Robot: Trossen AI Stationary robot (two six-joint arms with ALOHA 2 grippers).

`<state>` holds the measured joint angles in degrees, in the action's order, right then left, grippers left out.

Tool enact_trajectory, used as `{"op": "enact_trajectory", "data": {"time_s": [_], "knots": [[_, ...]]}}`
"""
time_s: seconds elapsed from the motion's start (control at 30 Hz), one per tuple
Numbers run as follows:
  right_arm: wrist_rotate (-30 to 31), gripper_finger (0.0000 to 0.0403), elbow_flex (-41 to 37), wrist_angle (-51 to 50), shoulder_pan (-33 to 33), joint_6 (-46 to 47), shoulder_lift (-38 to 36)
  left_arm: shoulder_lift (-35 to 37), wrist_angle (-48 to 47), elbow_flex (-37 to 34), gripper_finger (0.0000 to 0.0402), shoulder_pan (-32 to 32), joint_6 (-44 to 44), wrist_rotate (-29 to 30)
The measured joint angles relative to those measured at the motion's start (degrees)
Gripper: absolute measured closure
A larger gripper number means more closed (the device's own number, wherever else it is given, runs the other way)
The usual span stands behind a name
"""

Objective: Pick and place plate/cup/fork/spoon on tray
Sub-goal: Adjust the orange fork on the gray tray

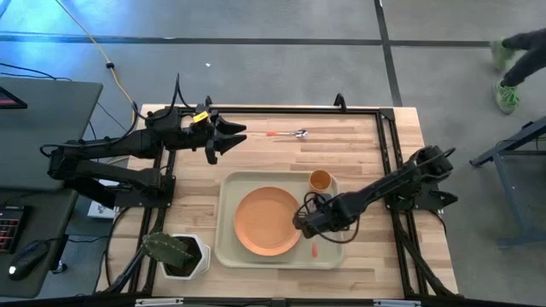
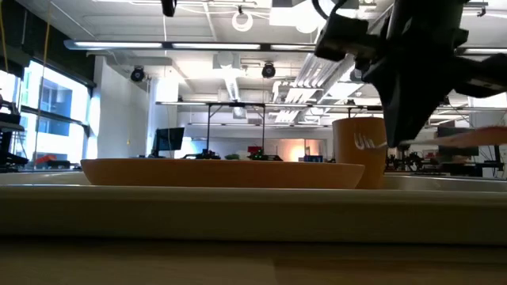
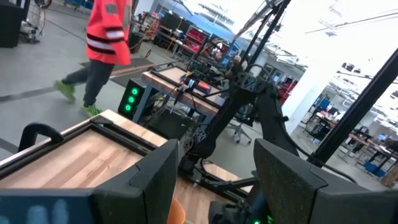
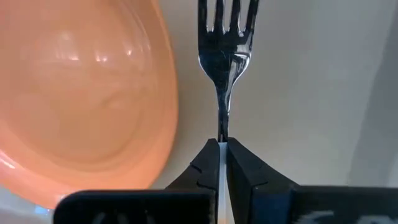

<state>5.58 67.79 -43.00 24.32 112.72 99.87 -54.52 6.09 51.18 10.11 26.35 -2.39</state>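
On the one tray (image 1: pixel 229 247) lie one plate (image 1: pixel 266 221) and one cup (image 1: pixel 320 180), the right end effector (image 1: pixel 304 223) clamped on the one fork (image 4: pixel 225 56) beside the plate, while the one spoon (image 1: pixel 290 134) rests on the surface (image 1: pixel 358 136) near the left end effector (image 1: pixel 223 136), partly open and empty.

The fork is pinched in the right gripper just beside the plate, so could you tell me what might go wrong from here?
The right gripper pinches only the thin handle of the fork, so it could twist or slip. Its tines hang close to the plate rim and may land on it. The spoon remains outside the tray.
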Motion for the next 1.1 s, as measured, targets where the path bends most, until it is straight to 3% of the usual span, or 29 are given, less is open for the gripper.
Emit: {"op": "enact_trajectory", "data": {"time_s": [0.47,1.1], "knots": [[-0.5,0.0403,0.0,3.5,0.0,1.5,6.9,0.0,-2.0,0.0,0.0202,0.0,0.0,0.0],[-0.9,0.0392,-0.1,3.2,0.0,2.8,8.2,0.0,-2.0,0.0,0.0202,0.0,0.0,0.0]]}}
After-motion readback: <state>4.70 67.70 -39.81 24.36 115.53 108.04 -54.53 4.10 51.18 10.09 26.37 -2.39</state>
